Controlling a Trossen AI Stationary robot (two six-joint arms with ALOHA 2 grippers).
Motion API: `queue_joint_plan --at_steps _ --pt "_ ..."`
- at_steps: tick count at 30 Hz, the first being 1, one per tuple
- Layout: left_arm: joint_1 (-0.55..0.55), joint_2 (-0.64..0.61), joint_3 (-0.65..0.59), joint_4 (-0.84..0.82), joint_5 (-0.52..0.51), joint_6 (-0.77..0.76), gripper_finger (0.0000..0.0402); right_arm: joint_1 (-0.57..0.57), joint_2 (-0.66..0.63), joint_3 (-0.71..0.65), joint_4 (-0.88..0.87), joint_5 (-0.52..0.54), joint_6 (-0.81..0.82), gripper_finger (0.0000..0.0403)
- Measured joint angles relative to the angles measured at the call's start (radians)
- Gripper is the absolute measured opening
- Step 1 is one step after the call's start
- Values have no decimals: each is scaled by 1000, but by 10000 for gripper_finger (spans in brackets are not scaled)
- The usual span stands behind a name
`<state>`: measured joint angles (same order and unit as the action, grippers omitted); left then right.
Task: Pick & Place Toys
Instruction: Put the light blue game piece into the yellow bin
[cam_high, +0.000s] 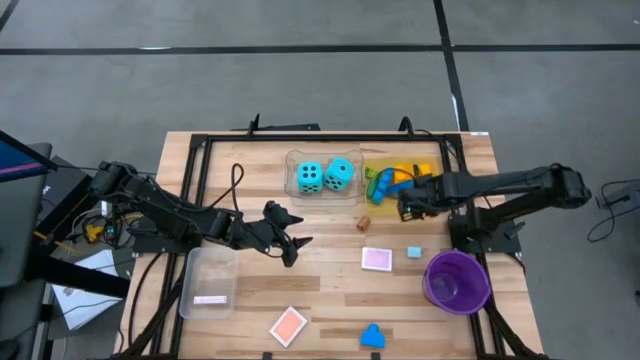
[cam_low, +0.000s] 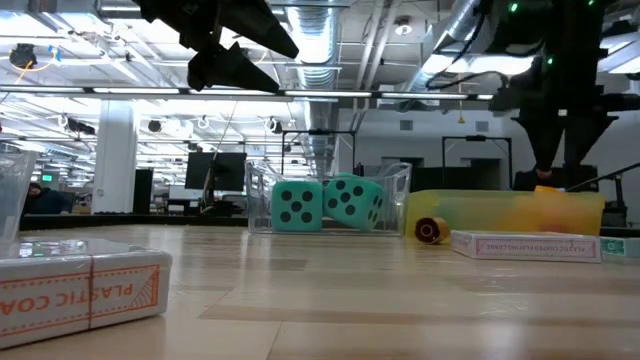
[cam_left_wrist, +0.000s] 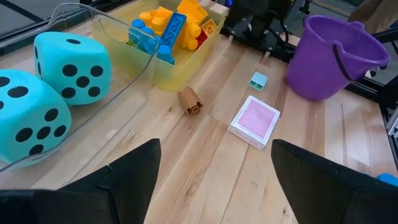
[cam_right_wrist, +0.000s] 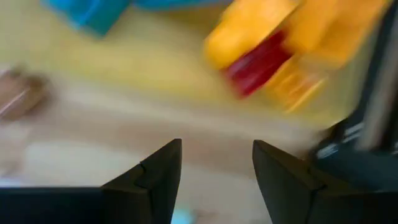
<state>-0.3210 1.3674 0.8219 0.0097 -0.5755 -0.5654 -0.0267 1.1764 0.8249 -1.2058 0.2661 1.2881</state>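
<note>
Turquoise dice (cam_high: 325, 177), two of them, already sit in the clear tray (cam_high: 293, 192) at upper centre of the high view; bricks (cam_high: 392, 180), blue, yellow, orange, green and red, are piled in the yellow tray (cam_high: 372, 199) just right of it. That part looks done.

Left over on the bare table (cam_high: 330, 285): a pink tile (cam_high: 376, 259) and a small light-blue piece (cam_high: 414, 252) at centre right, an orange tile (cam_high: 288, 325) at lower centre, a blue brick (cam_high: 372, 336) at the bottom edge, and a small brown block (cam_high: 364, 223) just below the yellow tray. A second clear tray (cam_high: 203, 262) at lower left holds only a flat pale card, as far as I can tell. Purple bucket (cam_high: 457, 281) at lower right, contents not visible.

Right gripper (cam_high: 406, 207) is at the lower right corner of the yellow tray; the right wrist view shows its fingers part-way spread with nothing between them, bricks just beyond. Left gripper (cam_high: 290, 244) hovers left of centre, jaws wide, empty, pointed toward the brown block and pink tile.

Judgement: roughly two thirds sorted, five loose pieces left.
</note>
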Motion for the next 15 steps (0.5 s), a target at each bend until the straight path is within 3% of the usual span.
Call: queue_joint_plan --at_steps 5,15 --pt "1 0 0 0 0 1 301 135 29 0 90 -90 132 183" --pt "2 0 0 0 0 3 301 266 148 0 115 -113 275 182"
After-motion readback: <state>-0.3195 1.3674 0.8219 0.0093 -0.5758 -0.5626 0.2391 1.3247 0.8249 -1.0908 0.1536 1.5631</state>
